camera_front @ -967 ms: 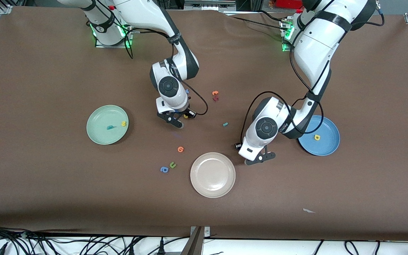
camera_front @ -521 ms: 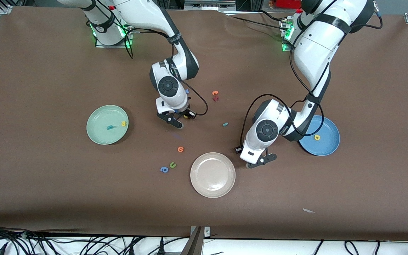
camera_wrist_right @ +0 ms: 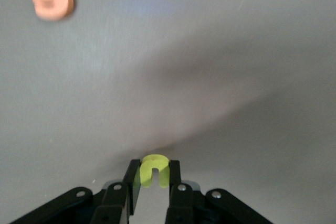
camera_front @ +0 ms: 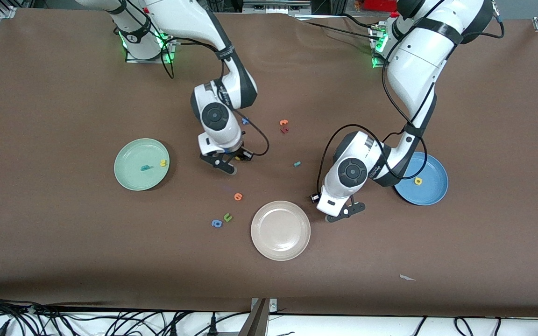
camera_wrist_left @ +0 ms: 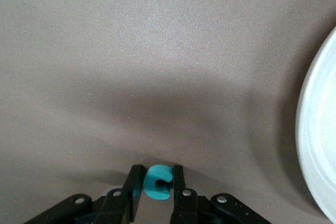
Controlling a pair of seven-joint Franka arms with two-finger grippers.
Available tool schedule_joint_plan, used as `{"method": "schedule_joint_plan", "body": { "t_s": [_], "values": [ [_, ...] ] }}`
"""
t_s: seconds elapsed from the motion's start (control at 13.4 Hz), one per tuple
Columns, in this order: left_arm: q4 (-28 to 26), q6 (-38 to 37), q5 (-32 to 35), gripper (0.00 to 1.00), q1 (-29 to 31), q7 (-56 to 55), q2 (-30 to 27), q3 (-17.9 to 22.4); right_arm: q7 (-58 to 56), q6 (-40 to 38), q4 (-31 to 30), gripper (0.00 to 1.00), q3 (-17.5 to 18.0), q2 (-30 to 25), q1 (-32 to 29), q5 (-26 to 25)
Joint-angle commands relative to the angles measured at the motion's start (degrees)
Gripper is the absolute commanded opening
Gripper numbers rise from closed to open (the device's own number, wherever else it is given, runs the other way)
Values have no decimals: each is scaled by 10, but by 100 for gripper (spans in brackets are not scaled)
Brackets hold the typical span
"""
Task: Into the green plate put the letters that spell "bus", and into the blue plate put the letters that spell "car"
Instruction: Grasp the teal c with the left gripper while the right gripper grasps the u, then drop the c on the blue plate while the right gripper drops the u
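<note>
The green plate (camera_front: 141,164) is already carrying 2 letters, a teal one (camera_front: 145,168) and a yellow one (camera_front: 162,163), so 1 more is needed to finish "bus". It lies on the table toward the right arm's end from the right gripper (camera_front: 225,164), which is pinching a yellow u-shaped letter (camera_wrist_right: 153,171) between its fingers, with the orange round letter (camera_front: 238,196) lying on the table close by it. That yellow letter is probably heading for the green plate.

The small teal letter (camera_front: 297,164) is waiting on the table between the 2 grippers. The left gripper (camera_front: 341,214) is sitting beside the cream-beige plate (camera_front: 280,230) and is closing on a teal "c" (camera_wrist_left: 157,182). The blue plate (camera_front: 421,178), toward the left arm's end from this gripper, is holding only 1 yellow letter (camera_front: 418,181), so "car" is lacking 2 letters.
</note>
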Motion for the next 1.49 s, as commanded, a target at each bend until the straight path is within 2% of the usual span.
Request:
{"method": "schedule_joint_plan", "body": {
  "t_s": [0.0,0.22,0.3,0.45,0.52,0.6,0.67,0.82,1.12,1.34,1.41],
  "values": [
    [17,-5,-3,26,-6,-2,15,5,-144,-112,-11,12,-79,-50,3,-5],
    [18,-5,-1,24,-1,3,9,5,-323,-202,-25,13,-167,-53,-2,-4],
    [18,-7,3,24,5,4,3,6,-363,-208,-41,13,-177,-47,-17,-4],
    [18,-13,4,22,17,19,-4,6,-476,-209,-54,15,-177,-41,-85,0],
    [17,-18,3,22,24,29,-10,6,-537,-208,-55,25,-175,-37,-114,6],
    [18,-36,3,22,33,40,-16,7,-561,-213,-51,75,-174,-36,-128,22],
    [18,-55,4,21,48,67,-25,6,-560,-215,-50,100,-174,-37,-127,36],
    [17,-105,3,21,82,136,-46,6,-554,-229,-37,100,-174,-40,-120,37],
    [9,-178,4,21,127,257,-63,10,-503,-291,30,100,-174,-41,-114,36],
    [7,-202,55,21,165,341,-63,20,-490,-311,68,100,-181,-52,-114,28],
    [2,-204,69,21,177,370,-62,20,-491,-311,79,100,-197,-57,-112,26]
  ]
}}
